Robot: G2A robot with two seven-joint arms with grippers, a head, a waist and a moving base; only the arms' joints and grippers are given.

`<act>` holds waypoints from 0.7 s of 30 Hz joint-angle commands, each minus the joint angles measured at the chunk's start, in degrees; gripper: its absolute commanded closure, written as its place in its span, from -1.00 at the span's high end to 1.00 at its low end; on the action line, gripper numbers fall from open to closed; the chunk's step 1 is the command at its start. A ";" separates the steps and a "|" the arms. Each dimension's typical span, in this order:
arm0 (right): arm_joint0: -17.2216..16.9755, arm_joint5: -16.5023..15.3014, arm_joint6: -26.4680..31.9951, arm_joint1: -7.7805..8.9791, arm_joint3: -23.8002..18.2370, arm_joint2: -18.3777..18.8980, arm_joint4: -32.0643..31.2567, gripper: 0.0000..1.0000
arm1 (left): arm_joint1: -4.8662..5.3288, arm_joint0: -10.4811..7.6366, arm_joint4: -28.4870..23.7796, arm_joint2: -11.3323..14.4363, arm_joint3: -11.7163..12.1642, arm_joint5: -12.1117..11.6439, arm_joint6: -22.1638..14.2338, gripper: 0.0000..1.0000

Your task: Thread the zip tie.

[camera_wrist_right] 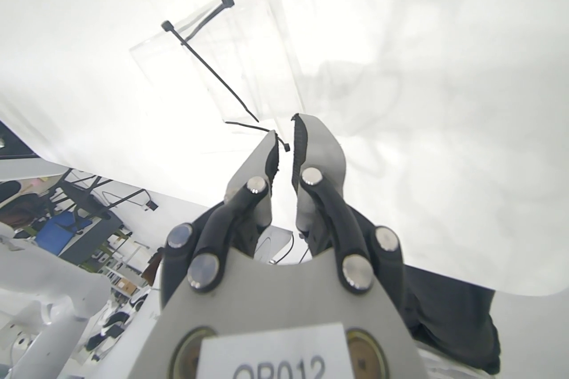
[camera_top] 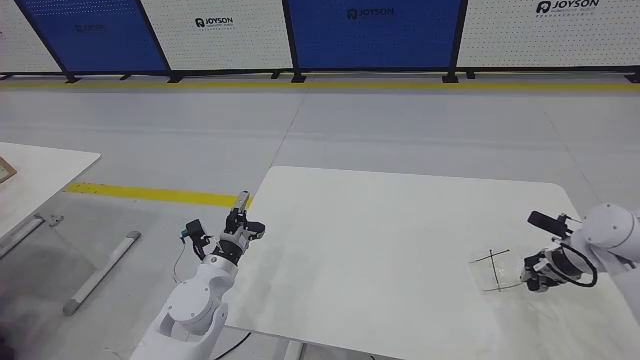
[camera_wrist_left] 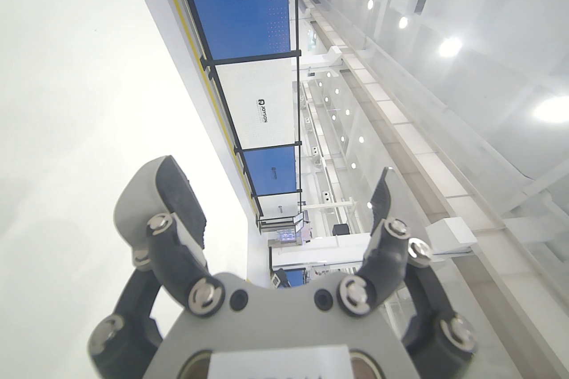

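black zip tie [camera_wrist_right: 246, 126] end at r claw [camera_wrist_right: 284, 127], rest on clear stand

Zip ties [camera_top: 490, 256] sit up off the table [camera_top: 380, 260] just beside the right hand [camera_top: 528, 282], the left hand [camera_top: 240, 215] at its left edge.

Broad smooth run of white desk [camera_top: 400, 230] between the two arms, and a pincer could sweep straight across the middle. At the desk's left edge the left pincer [camera_wrist_left: 279, 172] sits spread wide, with open air ahead of it. The right end is the tight spot: a clear box-like stand rises there with two black zip ties [camera_wrist_right: 209, 69] crossed on it. A loose tie [camera_wrist_right: 244, 126] at the stand's edge runs right up to the right pincer [camera_wrist_right: 284, 125], which sits just beside the stand. All of that stands up off the table. Past the far edge there's bare floor, then the panel wall [camera_top: 370, 10], well apart
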 commanded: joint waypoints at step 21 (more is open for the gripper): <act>0.32 -0.10 0.00 1.54 -2.14 1.20 1.12 -1.00 | 0.00 0.00 0.00 0.00 0.00 0.00 0.00 1.00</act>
